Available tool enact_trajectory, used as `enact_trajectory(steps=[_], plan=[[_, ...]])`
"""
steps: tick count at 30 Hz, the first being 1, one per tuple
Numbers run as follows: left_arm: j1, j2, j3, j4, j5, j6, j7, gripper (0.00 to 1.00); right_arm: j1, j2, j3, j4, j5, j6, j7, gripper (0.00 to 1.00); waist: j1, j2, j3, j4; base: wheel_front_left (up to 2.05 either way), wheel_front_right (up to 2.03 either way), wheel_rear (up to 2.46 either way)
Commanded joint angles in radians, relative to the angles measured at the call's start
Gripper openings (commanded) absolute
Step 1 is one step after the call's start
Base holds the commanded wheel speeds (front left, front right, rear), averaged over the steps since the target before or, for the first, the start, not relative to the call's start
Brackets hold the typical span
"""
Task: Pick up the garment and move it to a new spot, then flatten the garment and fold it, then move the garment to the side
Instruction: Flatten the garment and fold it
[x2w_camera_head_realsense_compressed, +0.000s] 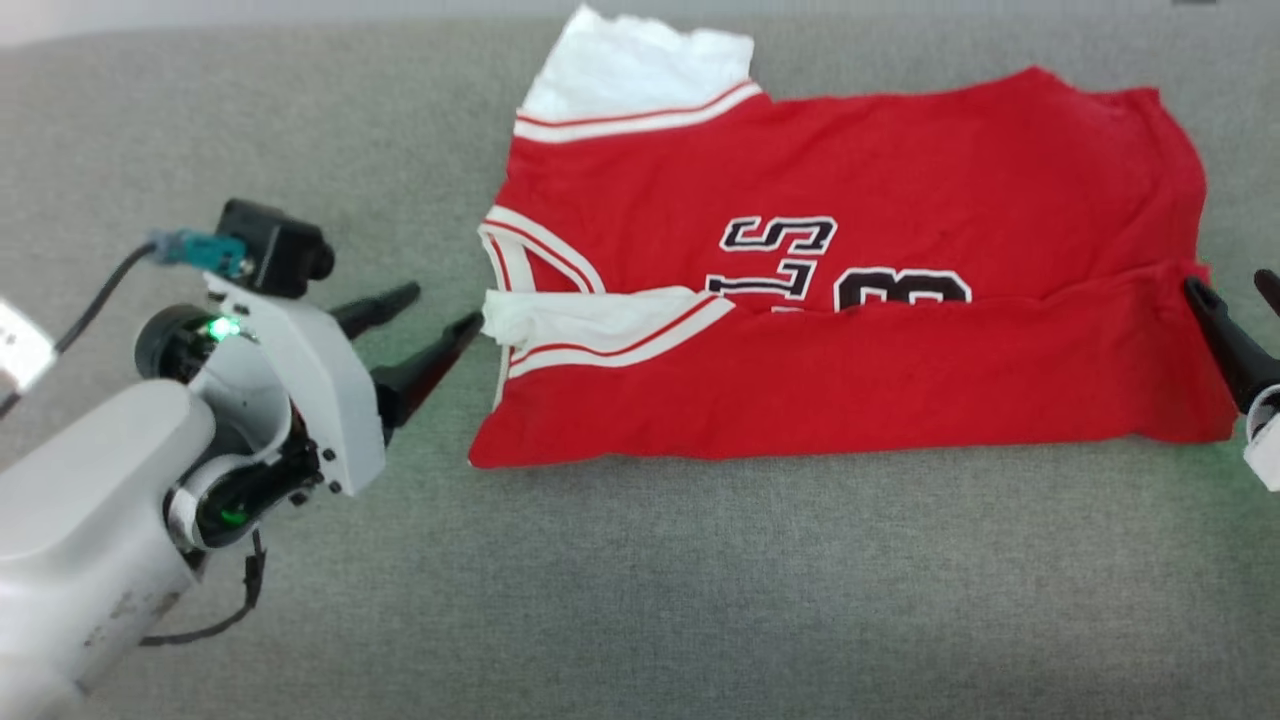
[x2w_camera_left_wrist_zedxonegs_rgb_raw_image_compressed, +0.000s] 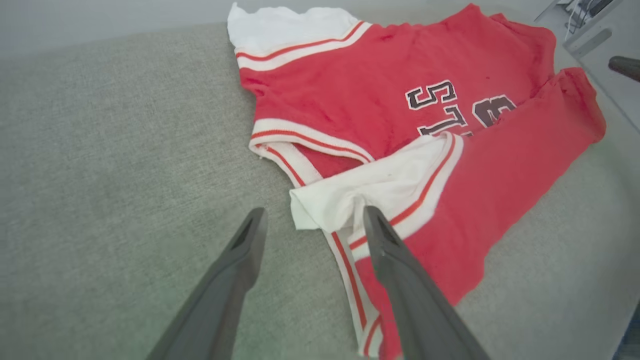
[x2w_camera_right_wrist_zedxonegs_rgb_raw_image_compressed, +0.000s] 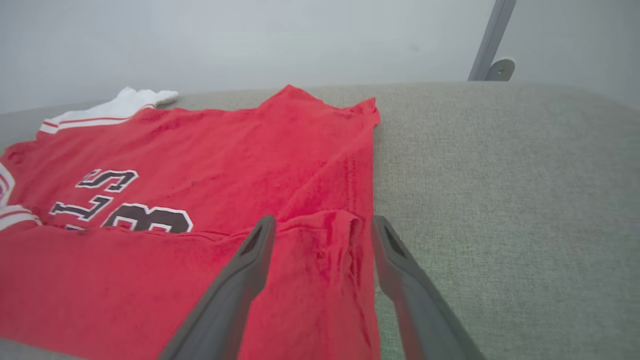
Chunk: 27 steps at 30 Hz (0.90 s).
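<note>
The garment (x2w_camera_head_realsense_compressed: 880, 160), a bright red jersey with white striped trim and black-and-white print, lies spread on the grey padded surface (x2w_camera_head_realsense_compressed: 640, 600). Its near edge is folded up over the lower part of the print. My left gripper (x2w_camera_head_realsense_compressed: 447, 306) stands open at the garment's left side, and the white sleeve corner (x2w_camera_left_wrist_zedxonegs_rgb_raw_image_compressed: 320, 200) lies between its fingertips (x2w_camera_left_wrist_zedxonegs_rgb_raw_image_compressed: 314, 212). My right gripper (x2w_camera_head_realsense_compressed: 1228, 282) is open at the right side, its fingers (x2w_camera_right_wrist_zedxonegs_rgb_raw_image_compressed: 322, 220) straddling the folded red corner (x2w_camera_right_wrist_zedxonegs_rgb_raw_image_compressed: 325, 250). Neither gripper pinches the cloth. The garment also shows in both wrist views (x2w_camera_left_wrist_zedxonegs_rgb_raw_image_compressed: 350, 90) (x2w_camera_right_wrist_zedxonegs_rgb_raw_image_compressed: 225, 150).
Grey padded surface extends on every side of the jersey, with wide room in front (x2w_camera_head_realsense_compressed: 700, 620) and to the left (x2w_camera_head_realsense_compressed: 250, 120). A pale wall rises behind it. A slanted metal pole (x2w_camera_right_wrist_zedxonegs_rgb_raw_image_compressed: 492, 40) stands beyond the far right edge.
</note>
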Motion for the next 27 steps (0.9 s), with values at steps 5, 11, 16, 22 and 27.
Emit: enact_trajectory(steps=[5, 11, 16, 22, 27], plan=[[-0.028, 0.030, -0.035, -0.156, -0.148, 0.122, 0.306, 1.00, 0.034, 0.009, -0.024, -0.027, 0.005, -0.002, 0.001, 1.00, 0.0000, 0.0000, -0.069, 0.009, 0.00, 0.00, 0.00], [-0.069, 0.037, -0.094, -0.220, -0.218, 0.222, 0.563, 1.00, 0.028, 0.033, -0.009, -0.068, -0.005, -0.002, 0.020, 1.00, 0.0000, 0.0000, -0.052, -0.022, 0.00, 0.00, 0.00], [-0.067, 0.011, -0.113, -0.143, -0.221, 0.231, 0.598, 1.00, 0.011, 0.044, 0.008, -0.094, -0.001, -0.002, 0.024, 1.00, 0.0000, 0.0000, -0.030, -0.068, 0.00, 0.00, 0.00], [-0.032, -0.037, -0.103, -0.033, -0.267, 0.191, 0.582, 1.00, 0.023, 0.041, -0.003, -0.093, 0.003, -0.002, 0.021, 1.00, 0.0000, 0.0000, -0.014, -0.111, 0.00, 0.00, 0.00], [-0.008, -0.064, -0.114, 0.024, -0.273, 0.160, 0.578, 0.00, 0.029, 0.032, -0.008, -0.090, 0.008, -0.002, 0.034, 1.00, 0.0000, 0.0000, -0.006, -0.126, 0.00, 0.00, 0.00]])
